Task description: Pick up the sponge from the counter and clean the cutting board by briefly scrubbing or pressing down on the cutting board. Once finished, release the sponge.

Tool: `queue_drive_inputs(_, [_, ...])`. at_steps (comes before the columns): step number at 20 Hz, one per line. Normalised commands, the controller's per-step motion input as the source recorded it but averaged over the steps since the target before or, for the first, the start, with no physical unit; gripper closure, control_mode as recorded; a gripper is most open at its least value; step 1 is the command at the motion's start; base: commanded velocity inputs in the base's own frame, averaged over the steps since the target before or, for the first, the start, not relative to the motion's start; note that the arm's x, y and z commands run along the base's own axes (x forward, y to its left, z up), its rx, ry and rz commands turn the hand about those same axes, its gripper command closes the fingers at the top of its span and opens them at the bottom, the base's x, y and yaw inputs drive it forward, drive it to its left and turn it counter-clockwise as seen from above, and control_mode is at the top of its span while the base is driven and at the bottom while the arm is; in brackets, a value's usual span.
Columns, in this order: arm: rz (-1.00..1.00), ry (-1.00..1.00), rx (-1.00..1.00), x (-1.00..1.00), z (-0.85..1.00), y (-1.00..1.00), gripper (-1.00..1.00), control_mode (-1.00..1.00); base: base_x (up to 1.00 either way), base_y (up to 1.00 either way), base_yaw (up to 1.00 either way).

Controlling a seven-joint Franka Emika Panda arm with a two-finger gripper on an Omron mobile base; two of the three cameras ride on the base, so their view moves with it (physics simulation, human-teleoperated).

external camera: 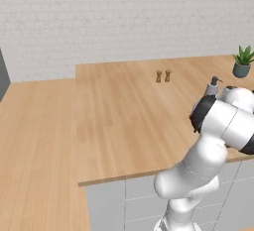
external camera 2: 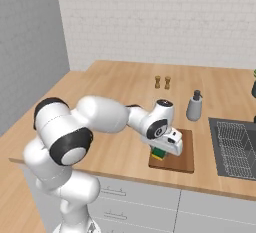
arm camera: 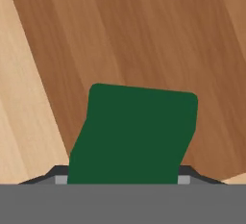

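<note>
The sponge [arm camera: 134, 131] shows its dark green top between my gripper's [arm camera: 122, 177] two dark fingertips [arm camera: 55, 174], and the gripper is shut on it. Beneath it lies the dark reddish-brown cutting board [arm camera: 144, 35], with the lighter counter [arm camera: 19, 103] beside it. In the right base view the gripper [external camera 2: 161, 151] points down over the left part of the cutting board [external camera 2: 181, 161], near the counter's [external camera 2: 115, 107] front edge. The sponge [external camera 2: 159, 153] shows green over yellow under the hand. Whether it presses on the board or hovers just above, I cannot tell.
A grey soap dispenser [external camera 2: 194, 106] stands just behind the board. A dark sink with a wire rack [external camera 2: 235, 147] lies to its right. Two small brown shakers [external camera 2: 162, 82] stand further back, and a potted plant [external camera: 242, 62] is at the far right.
</note>
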Motion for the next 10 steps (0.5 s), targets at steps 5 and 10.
queue_drive_inputs(5, [-0.05,-0.02,0.00,0.18,-0.47,0.00,1.00,-1.00,0.00,0.00,0.00])
queue_drive_inputs(10, [-0.06,-0.05,0.00,0.06,-0.66,0.00,1.00,-1.00,0.00,0.00,0.00])
